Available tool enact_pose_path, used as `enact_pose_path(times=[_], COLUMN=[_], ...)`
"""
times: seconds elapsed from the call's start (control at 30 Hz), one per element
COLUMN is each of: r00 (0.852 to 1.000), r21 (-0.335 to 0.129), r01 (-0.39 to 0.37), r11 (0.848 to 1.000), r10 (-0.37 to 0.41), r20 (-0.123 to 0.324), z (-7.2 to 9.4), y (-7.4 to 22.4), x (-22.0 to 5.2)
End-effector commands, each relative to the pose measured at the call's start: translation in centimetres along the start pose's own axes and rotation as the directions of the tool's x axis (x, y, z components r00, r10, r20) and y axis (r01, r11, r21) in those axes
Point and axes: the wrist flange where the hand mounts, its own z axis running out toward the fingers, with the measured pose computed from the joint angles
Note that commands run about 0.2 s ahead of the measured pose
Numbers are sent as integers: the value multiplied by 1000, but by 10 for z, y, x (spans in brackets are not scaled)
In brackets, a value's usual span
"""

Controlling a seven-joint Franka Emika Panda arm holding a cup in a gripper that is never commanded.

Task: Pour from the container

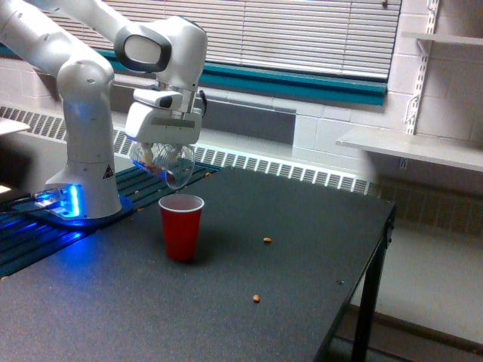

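1. Exterior view: the clear plastic container [163, 161] is clenched in the gripper [164, 148] and is tipped with its wide rim pointing down toward the exterior view's right, so that what is inside can fall out.
2. The container is held in the air just above the red cup [181, 226], apart from it, with the rim set over the cup's open mouth to catch the pour.
3. Only a few brown pieces are seen inside the container; it is judged nearly emptied.
4. The red cup is stood upright on the dark table [302, 249], well away from the table's edges.
5. Two stray nuts [267, 240] are left lying on the table to the exterior view's right of the cup.
6. Open room is left around the cup on every side, and above it for the arm to be raised.
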Motion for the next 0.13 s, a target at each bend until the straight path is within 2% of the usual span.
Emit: enact_pose_path(times=[0.03, 0.13], r00=[1000, 1000], r21=[-21, -21], r01=[5, 7], r11=[1000, 1000], r10=[-5, -7], r20=[-2, -2], z=[10, 10], y=[2, 2], x=[-14, -14])
